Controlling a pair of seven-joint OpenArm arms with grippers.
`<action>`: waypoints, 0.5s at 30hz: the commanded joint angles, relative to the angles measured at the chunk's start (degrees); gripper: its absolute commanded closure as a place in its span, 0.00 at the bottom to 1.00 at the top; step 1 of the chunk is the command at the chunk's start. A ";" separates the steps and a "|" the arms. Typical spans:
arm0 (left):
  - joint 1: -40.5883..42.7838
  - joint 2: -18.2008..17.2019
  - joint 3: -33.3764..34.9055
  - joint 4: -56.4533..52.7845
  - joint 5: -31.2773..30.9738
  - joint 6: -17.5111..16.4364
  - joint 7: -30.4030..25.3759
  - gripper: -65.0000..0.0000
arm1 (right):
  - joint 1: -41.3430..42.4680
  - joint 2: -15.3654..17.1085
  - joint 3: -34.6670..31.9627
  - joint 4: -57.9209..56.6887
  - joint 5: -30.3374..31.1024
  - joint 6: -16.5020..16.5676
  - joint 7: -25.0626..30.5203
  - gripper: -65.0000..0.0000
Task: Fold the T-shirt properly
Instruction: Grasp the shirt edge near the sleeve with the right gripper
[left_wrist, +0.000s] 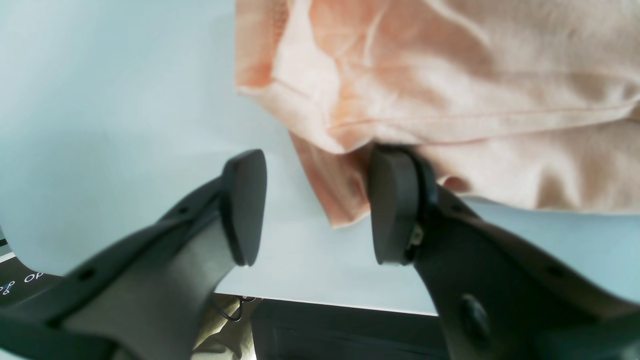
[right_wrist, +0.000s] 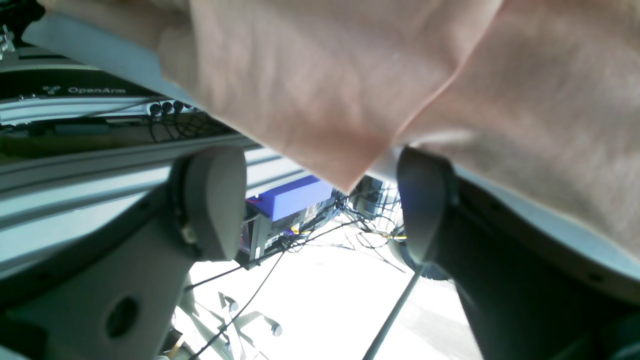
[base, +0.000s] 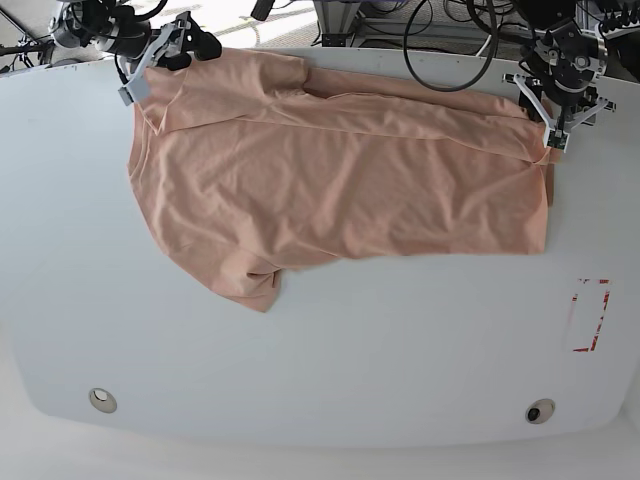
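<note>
The salmon T-shirt (base: 340, 190) lies spread and creased on the white table (base: 320, 360), one sleeve bunched at its near edge. At the shirt's far left corner in the base view stands my right gripper (base: 140, 80). In the right wrist view that gripper (right_wrist: 320, 205) is open, and a corner of the T-shirt (right_wrist: 320, 100) hangs over the table edge between its fingers. My left gripper (base: 548, 125) is at the shirt's far right corner. Seen from the left wrist it (left_wrist: 320, 205) is open, a corner of the T-shirt (left_wrist: 450, 100) lying against its right finger (left_wrist: 395, 205).
A red-marked label (base: 590, 315) sits on the table at the right. Two round holes (base: 102, 400) (base: 540, 411) are near the front edge. Cables and frame parts run behind the far edge, with a blue box (right_wrist: 295, 195) below it.
</note>
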 joint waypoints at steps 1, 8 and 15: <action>0.08 -0.26 0.00 0.53 -0.05 -0.08 -0.29 0.52 | -1.72 0.48 0.21 2.99 -0.99 -0.34 -1.18 0.31; 0.00 -0.26 0.00 0.44 -0.05 -0.08 -0.38 0.52 | -1.81 -1.10 -0.31 3.95 -0.99 -0.34 -1.27 0.31; -0.09 -0.26 0.09 0.44 -0.05 -0.08 -0.38 0.52 | 0.13 -1.98 -3.39 3.87 -1.08 -0.34 -1.18 0.31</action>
